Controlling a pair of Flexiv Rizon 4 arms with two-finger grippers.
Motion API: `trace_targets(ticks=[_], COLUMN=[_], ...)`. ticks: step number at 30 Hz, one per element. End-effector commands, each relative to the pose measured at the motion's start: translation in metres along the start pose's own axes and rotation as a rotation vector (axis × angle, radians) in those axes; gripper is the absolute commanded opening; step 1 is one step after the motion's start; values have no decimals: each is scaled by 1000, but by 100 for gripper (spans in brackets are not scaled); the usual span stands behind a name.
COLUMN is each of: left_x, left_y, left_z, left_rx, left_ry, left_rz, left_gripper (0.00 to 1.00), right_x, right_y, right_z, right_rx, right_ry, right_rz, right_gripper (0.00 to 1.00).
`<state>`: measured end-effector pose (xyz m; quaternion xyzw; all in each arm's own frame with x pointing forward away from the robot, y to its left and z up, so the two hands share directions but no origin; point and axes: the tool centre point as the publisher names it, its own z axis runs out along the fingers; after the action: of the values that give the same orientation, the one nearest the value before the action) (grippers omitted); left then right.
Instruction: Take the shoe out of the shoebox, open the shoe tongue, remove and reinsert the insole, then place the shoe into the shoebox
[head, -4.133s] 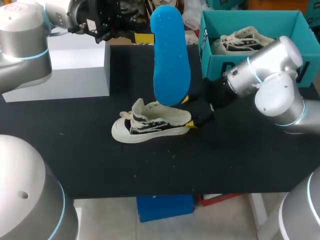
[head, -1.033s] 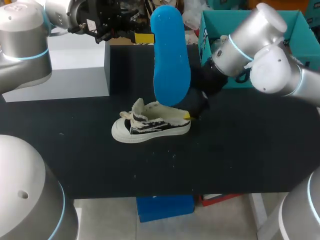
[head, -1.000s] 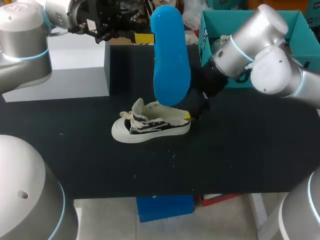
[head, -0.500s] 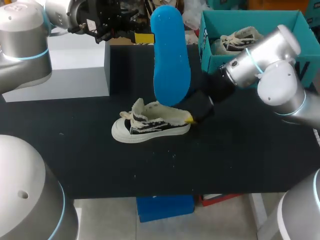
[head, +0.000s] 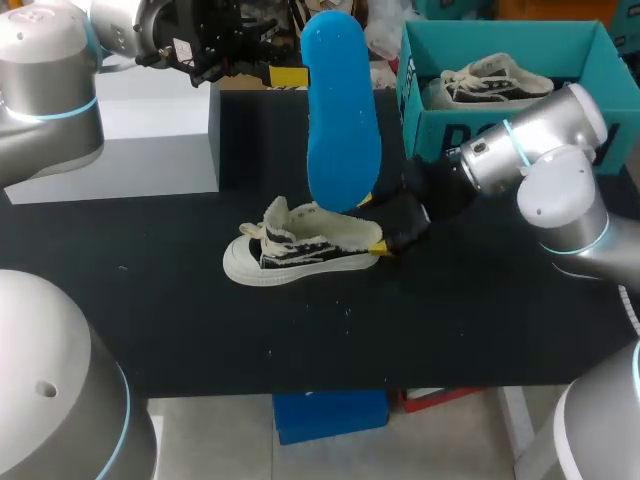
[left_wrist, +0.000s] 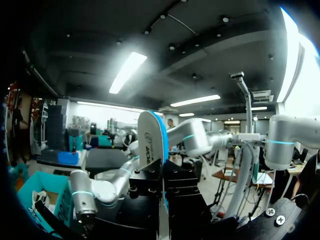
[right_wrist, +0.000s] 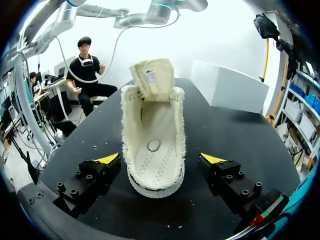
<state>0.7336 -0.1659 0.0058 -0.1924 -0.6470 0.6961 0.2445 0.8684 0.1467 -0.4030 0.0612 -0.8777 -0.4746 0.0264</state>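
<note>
1. our left gripper is up high at the far side of the table, fingers pinched tight on the blue insole.
2. the insole hangs long and upright in the air, its lower end just above the shoe, and we cannot tell whether the two touch.
3. from the left wrist, the insole rises edge-on out of the left gripper, clamped between the two black fingers.
4. the cream and black shoe stands on its sole on the black table, toe to our left and heel to our right.
5. our right gripper sits low at that heel, fingers spread wide, one yellow tip on each side.
6. from the right wrist, the shoe lies heel-first between the fingers of the right gripper, and neither tip touches it.
7. the tongue stands up at the far end, and the cream inside of the shoe is in plain view.
8. the teal shoebox sits at the far right of the table, just behind the right arm, with a second shoe lying inside.
9. a white box stands at the far left, well apart from the shoe.
</note>
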Motion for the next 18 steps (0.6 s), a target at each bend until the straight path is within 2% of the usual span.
trace_targets(ticks=[1,9,12,16,18], left_x=[0,0,0,0,0], left_y=[0,0,0,0,0], left_z=[1,1,1,1,1], left_rx=[-2,-2,-2,-2,-2], left_ry=[-5,-5,-5,-5,-5], left_rz=[1,1,1,1,1], left_gripper=[0,0,0,0,0], right_x=[-1,-1,-2,-5,-7], right_y=[-5,-6,-5,0,3], right_z=[5,7,7,0,-6], right_rx=[-42,-99,-95,6,108], right_ry=[-1,20,30,46,51], right_rz=[-4,-18,-23,-16,-11], right_gripper=[100,100,100,100,100])
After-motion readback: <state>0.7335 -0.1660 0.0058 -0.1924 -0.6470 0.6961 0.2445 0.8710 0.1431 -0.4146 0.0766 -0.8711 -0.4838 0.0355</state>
